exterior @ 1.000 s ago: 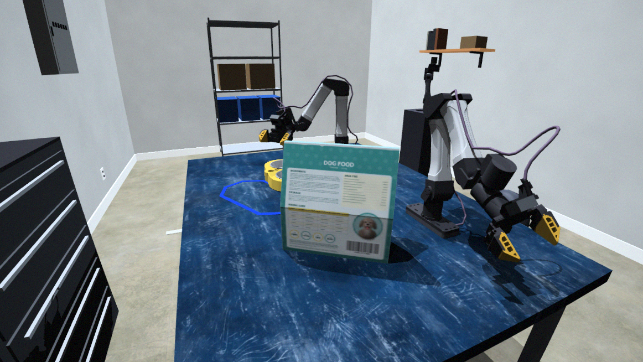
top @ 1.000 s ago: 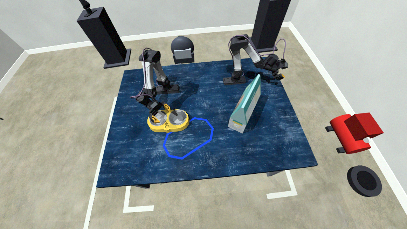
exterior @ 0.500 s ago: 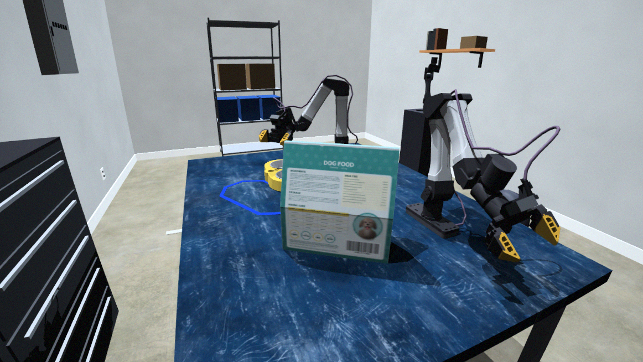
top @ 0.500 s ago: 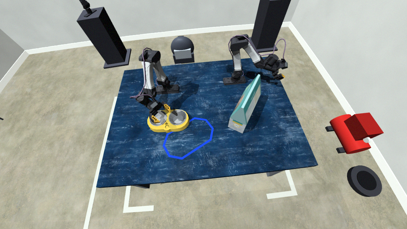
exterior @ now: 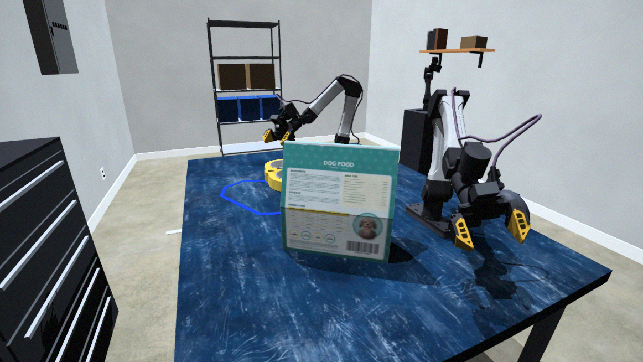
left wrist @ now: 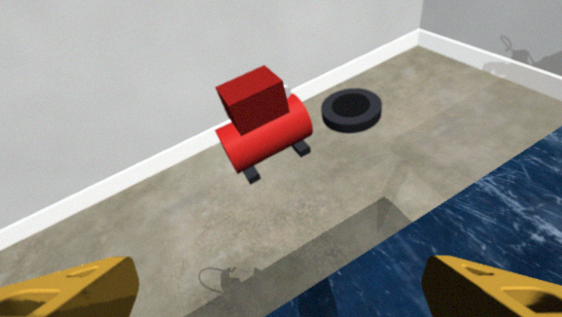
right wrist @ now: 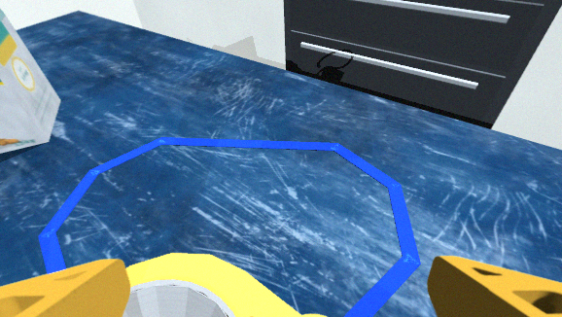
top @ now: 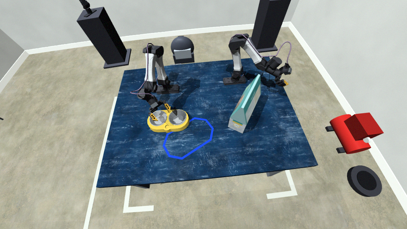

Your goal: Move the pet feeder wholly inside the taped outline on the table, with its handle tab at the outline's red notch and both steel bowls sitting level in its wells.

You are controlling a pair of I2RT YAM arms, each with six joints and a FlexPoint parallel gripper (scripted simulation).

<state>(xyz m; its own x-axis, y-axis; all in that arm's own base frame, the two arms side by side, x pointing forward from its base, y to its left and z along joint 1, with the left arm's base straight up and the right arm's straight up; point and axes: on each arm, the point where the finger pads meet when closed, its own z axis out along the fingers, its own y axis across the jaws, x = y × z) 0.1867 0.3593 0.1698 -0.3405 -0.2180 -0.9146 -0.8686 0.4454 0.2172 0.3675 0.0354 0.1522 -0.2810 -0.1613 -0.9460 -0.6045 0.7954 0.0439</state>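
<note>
1. While your right gripper (top: 163,115) (exterior: 274,141) (right wrist: 279,271) is hovering, fingers apart, over the pet feeder (top: 167,129) (exterior: 271,180) (right wrist: 194,263), the feeder is lying mostly outside the taped outline (top: 211,134) (exterior: 239,204) (right wrist: 248,144), long axis askew to it.
2. Your left gripper (top: 285,82) (exterior: 496,246) (left wrist: 281,269), also spread, is hanging farther off.

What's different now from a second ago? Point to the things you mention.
The left end effector (top: 283,83) (exterior: 493,244) (left wrist: 281,269) has shifted toward picture left in the exterior view, slightly down the picture in the top view. Nothing was gripped or released. The right end effector (top: 163,115) (exterior: 274,141) (right wrist: 279,271), pet feeder (top: 178,128) (exterior: 272,181) (right wrist: 209,265) and dog food box (top: 238,116) (exterior: 315,189) (right wrist: 29,114) show no visible change.
</note>
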